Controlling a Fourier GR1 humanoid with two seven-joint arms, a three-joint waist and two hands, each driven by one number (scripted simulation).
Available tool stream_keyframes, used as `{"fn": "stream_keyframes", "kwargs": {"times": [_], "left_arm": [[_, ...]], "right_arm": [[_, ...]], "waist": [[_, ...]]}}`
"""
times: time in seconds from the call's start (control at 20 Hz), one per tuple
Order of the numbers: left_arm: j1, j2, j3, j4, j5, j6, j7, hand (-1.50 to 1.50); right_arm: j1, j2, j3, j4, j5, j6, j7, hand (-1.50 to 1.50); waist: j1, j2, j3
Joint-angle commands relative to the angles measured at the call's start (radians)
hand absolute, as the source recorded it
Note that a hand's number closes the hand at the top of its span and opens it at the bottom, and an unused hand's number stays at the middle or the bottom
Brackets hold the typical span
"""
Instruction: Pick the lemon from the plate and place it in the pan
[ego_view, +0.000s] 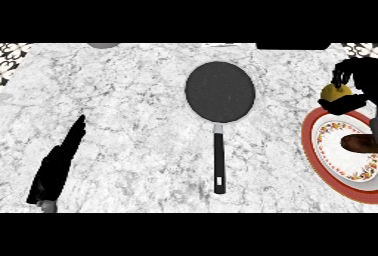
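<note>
Fingers straight and held together, the robot's left hand rests at the lower left of the marble counter, tips pointing away from the robot, holding nothing. At centre lies a dark round pan, nothing in it, its long black handle pointing back toward the robot. At upper right, the right hand has its fingers and thumb curled round a yellow lemon, partly hiding it. The lemon shows just above the far rim of a red-edged, flower-patterned plate at the right edge, well apart from the pan. A brown patch marks the plate's white middle; what it is cannot be told.
</note>
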Motion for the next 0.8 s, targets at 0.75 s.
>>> {"fn": "stream_keyframes", "kwargs": {"times": [0.75], "left_arm": [[-0.01,-0.032,-0.007,0.035,-0.035,-0.015,-0.021,0.0]], "right_arm": [[-0.445,0.381,-0.017,0.308,-0.013,-0.101,-0.006,1.5]], "waist": [[0.02,0.006,-0.002]]}}
